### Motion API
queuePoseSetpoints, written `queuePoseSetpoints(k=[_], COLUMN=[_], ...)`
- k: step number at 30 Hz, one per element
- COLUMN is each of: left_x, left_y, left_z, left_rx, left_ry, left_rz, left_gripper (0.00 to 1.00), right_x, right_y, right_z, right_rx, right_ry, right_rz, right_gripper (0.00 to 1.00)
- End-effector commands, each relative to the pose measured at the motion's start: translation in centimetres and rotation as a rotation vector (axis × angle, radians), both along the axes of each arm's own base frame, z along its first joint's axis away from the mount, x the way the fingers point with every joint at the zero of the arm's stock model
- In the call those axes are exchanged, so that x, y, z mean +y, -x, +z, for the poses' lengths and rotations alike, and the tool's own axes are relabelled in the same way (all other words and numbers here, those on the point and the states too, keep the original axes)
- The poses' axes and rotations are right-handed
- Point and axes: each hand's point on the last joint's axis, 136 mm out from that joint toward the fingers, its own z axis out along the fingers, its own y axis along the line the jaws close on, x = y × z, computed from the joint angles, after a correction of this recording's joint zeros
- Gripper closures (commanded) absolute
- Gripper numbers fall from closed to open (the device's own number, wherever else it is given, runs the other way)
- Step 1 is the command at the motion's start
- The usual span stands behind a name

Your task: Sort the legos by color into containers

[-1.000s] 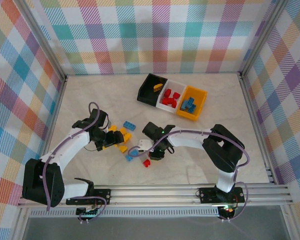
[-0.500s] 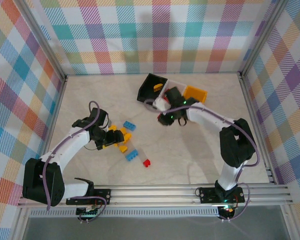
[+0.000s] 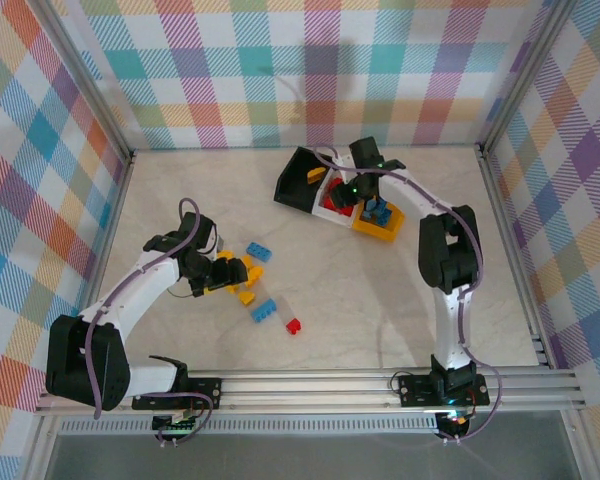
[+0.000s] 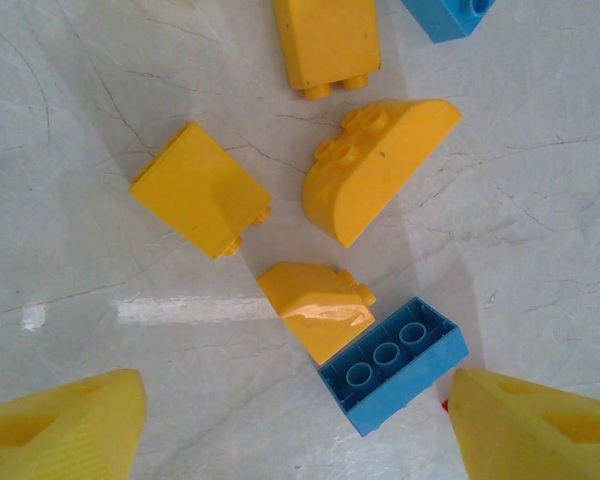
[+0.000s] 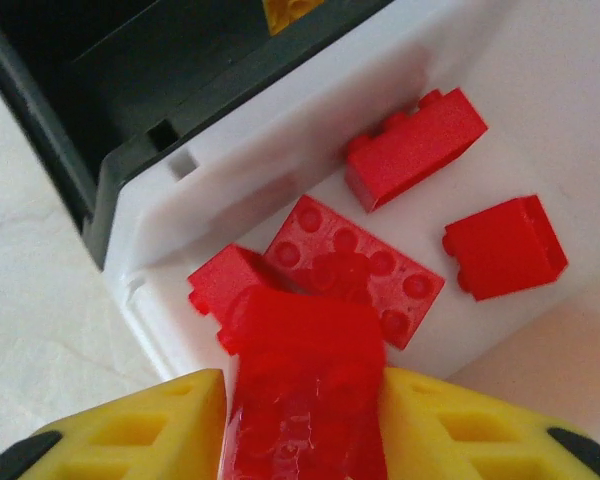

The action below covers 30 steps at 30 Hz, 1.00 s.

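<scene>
Right wrist view: the right pincer (image 5: pixel 302 410) grasps a red brick (image 5: pixel 302 350) over the white bin (image 5: pixel 220 190), where other reds (image 5: pixel 355 270) lie (hence this bin); the left pincer (image 4: pixel 295 405) hangs released above yellow bricks (image 4: pixel 375 170) on the table (image 4: pixel 80 100), likely choosing one

Walls (image 3: pixel 310 70) pastel plaid; red legos (image 5: pixel 355 275), white bin (image 5: pixel 280 150), yellow legos (image 4: pixel 200 190), blue lego (image 4: pixel 392 362).
</scene>
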Motion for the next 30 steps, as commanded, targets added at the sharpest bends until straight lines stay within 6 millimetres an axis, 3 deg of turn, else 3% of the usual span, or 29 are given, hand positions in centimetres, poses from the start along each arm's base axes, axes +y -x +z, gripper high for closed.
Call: queuePoseSetpoints(k=[1, 3, 4, 5, 7, 11, 12, 14, 16, 20, 22, 26, 30], left_x=[0.7, 0.6, 0.6, 0.6, 0.6, 0.5, 0.4, 0.3, 0.2, 0.1, 0.2, 1.5, 2.9], left_y=[0.0, -0.1, -0.2, -0.3, -0.5, -1.1, -1.3, -1.7, -2.1, -2.7, -2.9, -3.4, -5.1], left_z=[0.3, 0.3, 0.4, 0.4, 0.5, 0.8, 0.8, 0.9, 1.0, 1.3, 1.3, 0.6, 0.0], left_rx=[0.011, 0.011, 0.011, 0.01, 0.007, -0.002, -0.002, -0.007, -0.011, -0.03, -0.034, 0.0, 0.034], left_ry=[-0.021, -0.022, -0.023, -0.025, -0.025, -0.021, -0.018, -0.008, -0.001, 0.005, 0.007, -0.035, -0.033], left_rz=[0.002, 0.0, -0.002, -0.005, -0.008, -0.013, -0.011, -0.012, -0.01, 0.001, 0.01, 0.05, 0.159], left_gripper=[0.21, 0.21, 0.21, 0.2, 0.2, 0.21, 0.21, 0.2, 0.2, 0.21, 0.2, 0.21, 0.22], right_x=[0.0, -0.1, -0.3, -0.6, -1.3, -3.3, -4.4, -7.0, -6.4, -4.4, -2.7, -0.2, 1.3], right_y=[-1.4, -1.8, -2.0, -2.2, -2.4, -1.7, -1.3, -0.2, 0.9, 4.8, 7.6, 13.2, 17.9], right_z=[1.8, 2.6, 3.2, 4.1, 6.9, 16.0, 17.5, 18.9, 19.8, 18.0, 16.1, 12.4, 8.8], right_rx=[-0.034, -0.056, -0.072, -0.085, -0.148, -0.398, -0.422, -0.374, -0.251, 0.051, 0.21, 0.325, 0.419], right_ry=[-0.026, -0.041, -0.039, -0.056, -0.077, -0.18, -0.234, -0.357, -0.452, -0.464, -0.5, -0.48, -0.413], right_rz=[-0.048, -0.07, -0.085, -0.135, -0.193, -0.34, -0.428, -0.647, -0.58, -0.521, -0.482, -0.431, -0.401], right_gripper=[0.5, 0.43, 0.3, 0.0, 0.0, 0.0, 0.0, 0.0, 0.0, 0.0, 0.0, 0.03, 0.04])
